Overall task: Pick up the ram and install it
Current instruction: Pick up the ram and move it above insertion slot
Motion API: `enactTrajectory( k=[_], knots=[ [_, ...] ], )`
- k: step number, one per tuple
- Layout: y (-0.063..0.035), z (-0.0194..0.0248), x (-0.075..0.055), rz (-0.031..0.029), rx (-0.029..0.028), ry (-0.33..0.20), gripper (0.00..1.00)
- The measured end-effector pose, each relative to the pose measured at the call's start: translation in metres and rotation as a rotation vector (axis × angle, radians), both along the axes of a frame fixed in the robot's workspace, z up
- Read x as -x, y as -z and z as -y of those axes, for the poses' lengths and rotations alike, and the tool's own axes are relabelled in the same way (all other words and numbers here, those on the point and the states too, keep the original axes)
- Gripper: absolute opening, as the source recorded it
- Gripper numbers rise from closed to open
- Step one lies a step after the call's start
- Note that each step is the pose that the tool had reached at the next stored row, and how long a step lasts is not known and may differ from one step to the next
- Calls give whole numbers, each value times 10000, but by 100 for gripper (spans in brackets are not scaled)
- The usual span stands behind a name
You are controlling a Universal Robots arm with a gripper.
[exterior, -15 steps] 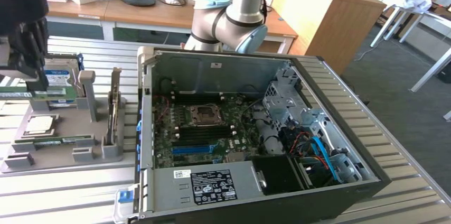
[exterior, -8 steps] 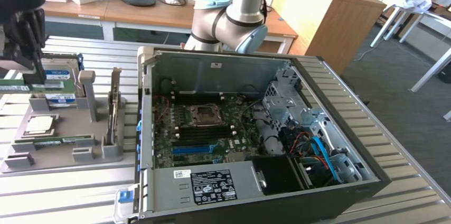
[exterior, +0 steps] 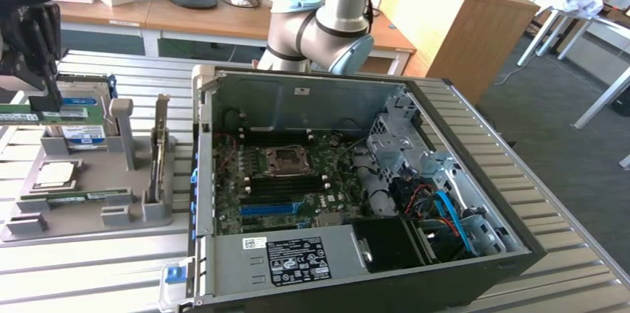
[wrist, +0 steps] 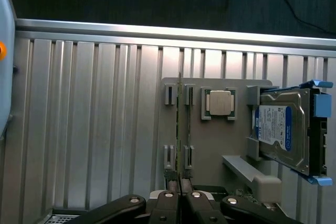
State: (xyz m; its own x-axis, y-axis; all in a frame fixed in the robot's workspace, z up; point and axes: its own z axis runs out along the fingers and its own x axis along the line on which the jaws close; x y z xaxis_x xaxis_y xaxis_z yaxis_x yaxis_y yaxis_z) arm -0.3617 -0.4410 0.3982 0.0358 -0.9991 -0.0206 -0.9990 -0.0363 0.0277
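Over the grey fixture plate point(exterior: 88, 233), toward its near side, hangs the dark gripper point(wrist: 181, 192), fingers pinched tight on the ram point(exterior: 69, 114). The ram is held long edge level above the plate. Cannot tell whether its lower edge touches anything.

Around it, on the plate:
- A hard drive point(wrist: 283, 129) is propped at a tilt well behind the ram.
- A square processor point(wrist: 219, 103) sits in a shallow frame near the plate's middle.
- Another green strip point(exterior: 84, 196) lies low along the plate's near side.
- A thin board point(exterior: 158, 152) stands on edge between posts at the plate's side toward the exterior view's right.
- Slotted brackets point(wrist: 169, 157) sit on either side of the ram's line, seen from the wrist.

Beside the plate stands an open computer case point(exterior: 295, 102). Inside it are a motherboard point(exterior: 295, 187), a square socket point(exterior: 288, 158) and a blue slot point(exterior: 271, 208). Between ram and motherboard stand the upright board, its posts and the case's side wall. The robot arm point(exterior: 330, 29) rises beyond the case.

Materials:
- The table point(exterior: 99, 276) is ribbed aluminium slats, matte silver.
- The plate and brackets are dull grey, blocky.
- The drive has a bright metal casing, a white-and-blue label and blue plastic rails.
- The processor's lid is brushed silver.
- The case has grey sheet metal inside and a black outer rim.
- The arm has smooth silver tubes with pale blue caps.

The ram is a long, thin green strip with a pale patch on its face. Edge-on from the wrist it is barely a hairline.
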Motion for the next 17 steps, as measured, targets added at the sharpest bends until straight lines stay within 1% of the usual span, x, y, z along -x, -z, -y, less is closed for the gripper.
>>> enactTrajectory(
  k=[4,8,17],
  knots=[
    [-2,0,-6,-3,2,1,11],
    [0,0,-62,0,0,1,11],
    [-1,0,-329,-2,1,1,11]
  ],
)
